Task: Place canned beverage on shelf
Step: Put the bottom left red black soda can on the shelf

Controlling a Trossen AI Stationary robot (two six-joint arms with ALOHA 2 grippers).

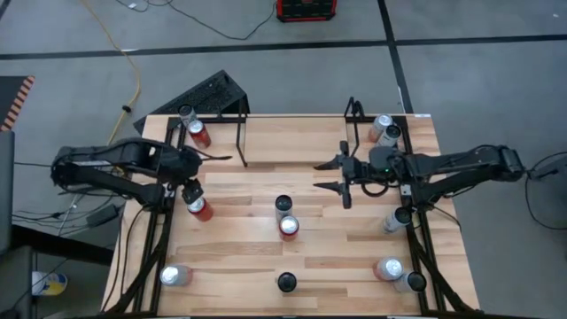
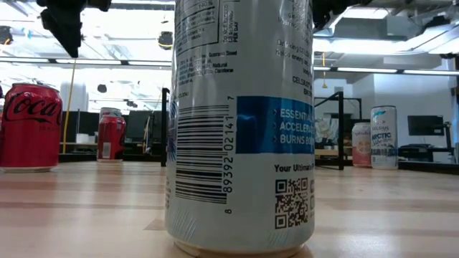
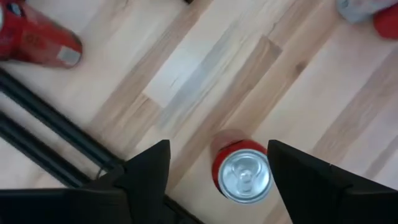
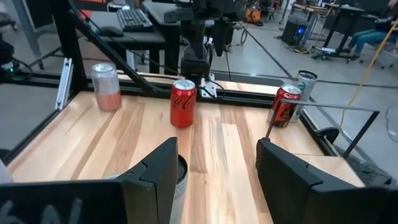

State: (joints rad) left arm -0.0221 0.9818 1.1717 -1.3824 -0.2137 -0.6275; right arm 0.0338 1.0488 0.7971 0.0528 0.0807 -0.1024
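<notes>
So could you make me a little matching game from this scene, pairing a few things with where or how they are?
Things:
1. left end effector
2. right end effector
3. keyboard
4. white and blue can

Places or states:
A. off the table, beyond its edge
B. standing right in front of the low camera
C. open, above an upright red can
D. open, aimed across the table toward the other arm

Pairs: 1-C, 2-D, 3-A, 4-B

keyboard [image 1: 205, 96] on black stand | yellow cable [image 1: 118, 44] on floor | red box [image 1: 306, 9]
</notes>
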